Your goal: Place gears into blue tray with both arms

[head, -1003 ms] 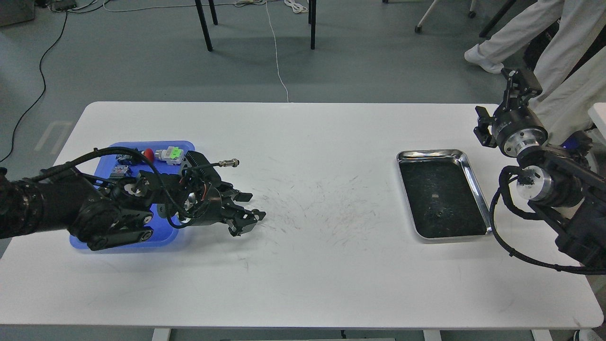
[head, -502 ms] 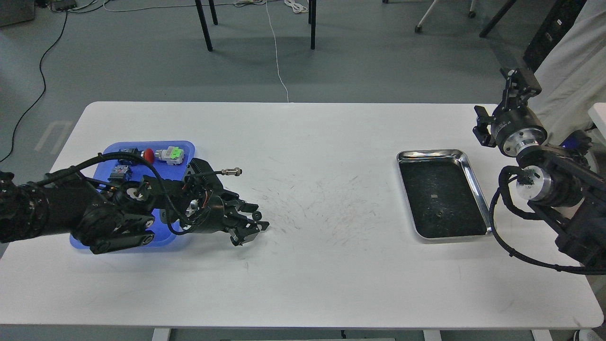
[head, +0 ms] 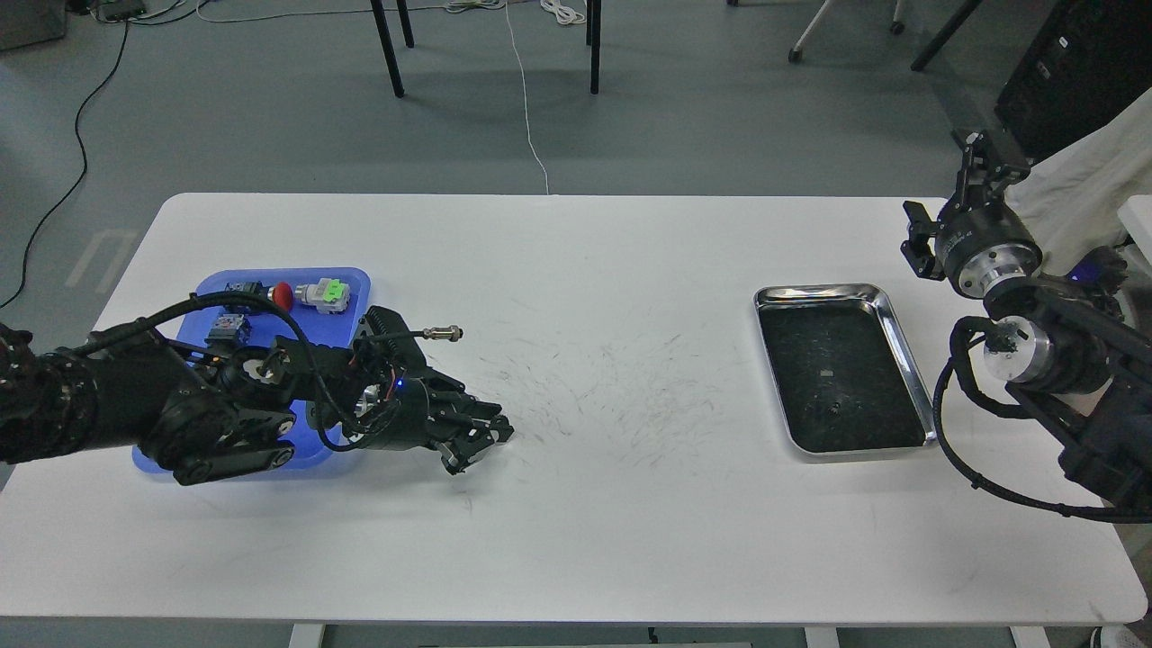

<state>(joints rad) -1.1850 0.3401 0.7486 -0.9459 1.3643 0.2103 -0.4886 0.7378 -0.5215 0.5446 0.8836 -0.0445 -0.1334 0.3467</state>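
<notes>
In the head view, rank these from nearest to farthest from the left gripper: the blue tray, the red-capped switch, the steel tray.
Measured from the left gripper, low over the table:
1. Blue tray: just to its left, partly under the arm.
2. Red-capped switch: inside that tray, near its far rim.
3. Steel tray: far across the table, on the right side.

The left end effector [head: 481, 438] lay low over the white surface [head: 585, 504] beside the blue tray [head: 355, 281]; a steel tray [head: 904, 355] sat far right.

L arm [head: 180, 405] lies low, gripper [head: 481, 436] fingers nearly together. R arm [head: 1044, 342] is raised, gripper [head: 985, 166] wide open.
</notes>
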